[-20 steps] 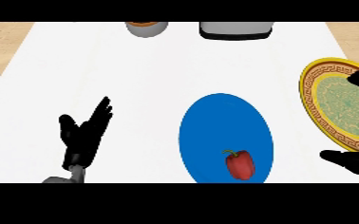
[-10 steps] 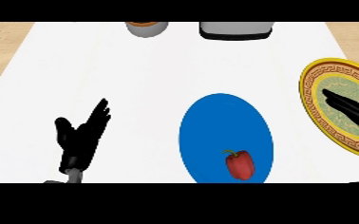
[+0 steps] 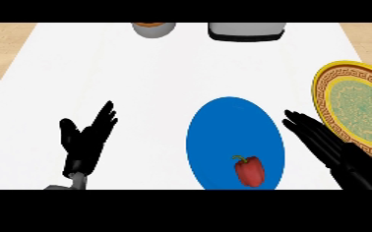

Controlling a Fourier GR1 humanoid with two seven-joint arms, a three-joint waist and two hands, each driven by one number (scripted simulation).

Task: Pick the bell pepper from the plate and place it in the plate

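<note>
Bell pepper point(image 3: 250, 171) red with green stem, lying on the near end of the blue plate point(image 3: 225, 123), nothing touching it. Blue plate is the landmark: oval-looking, plain, no markings. Right hand point(image 3: 323, 145) just to the right of the blue plate, fingers straight and extended, released, holding nothing; fingertips point away from the robot, sitting in the gap between blue plate and the yellow plate point(image 3: 341, 103). Left hand point(image 3: 85, 140) well to the left of the blue plate, fingers up and relaxed, resting, empty. Yellow plate is right of and slightly beyond the blue plate, with a dark key-pattern band round a green patterned centre, partly cut by the view's edge. Beyond the blue plate, at the white counter's point(image 3: 145, 78) far edge: grey bowl point(image 3: 153, 28) and grey boxy container point(image 3: 245, 30). No readable text, brand or label anywhere.
</note>
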